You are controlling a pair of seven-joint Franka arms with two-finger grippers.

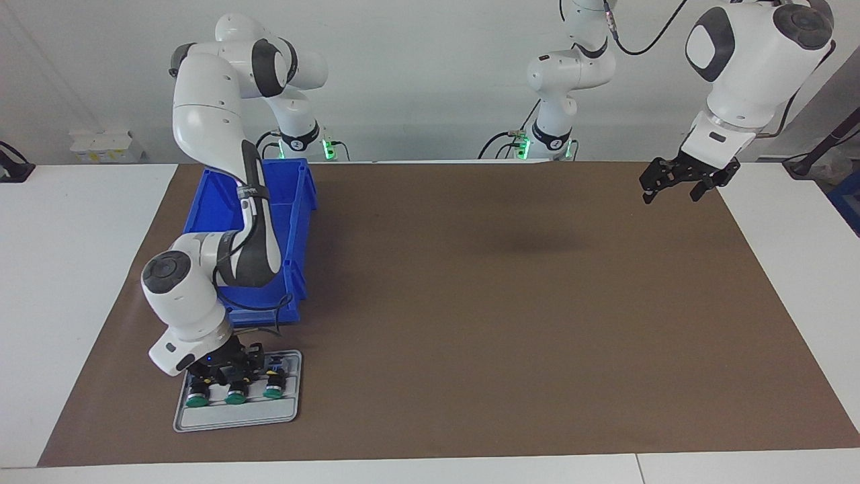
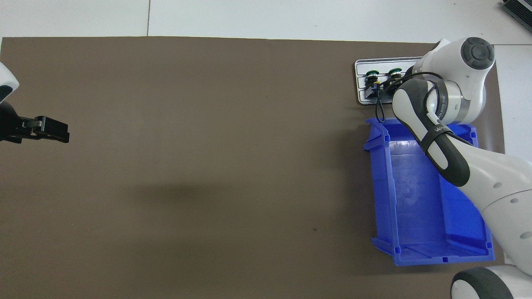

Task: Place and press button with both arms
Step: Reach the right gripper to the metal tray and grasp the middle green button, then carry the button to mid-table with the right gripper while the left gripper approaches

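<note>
Three green-capped buttons lie side by side on a grey tray (image 1: 235,417) near the table's edge farthest from the robots, at the right arm's end. Their caps show in the facing view: one (image 1: 196,401), the middle one (image 1: 236,397) and one (image 1: 273,392). My right gripper (image 1: 218,378) is down on the tray, over the black bodies of the first two. In the overhead view, two caps (image 2: 372,73) (image 2: 395,70) show on the tray (image 2: 382,63); the right arm hides the third. My left gripper (image 1: 677,188) (image 2: 52,129) waits open and empty, raised over the left arm's end of the mat.
An empty blue bin (image 1: 299,202) (image 2: 415,199) stands just nearer to the robots than the tray, and the right arm reaches over it. A brown mat (image 1: 504,302) covers the table's middle, with white table around it.
</note>
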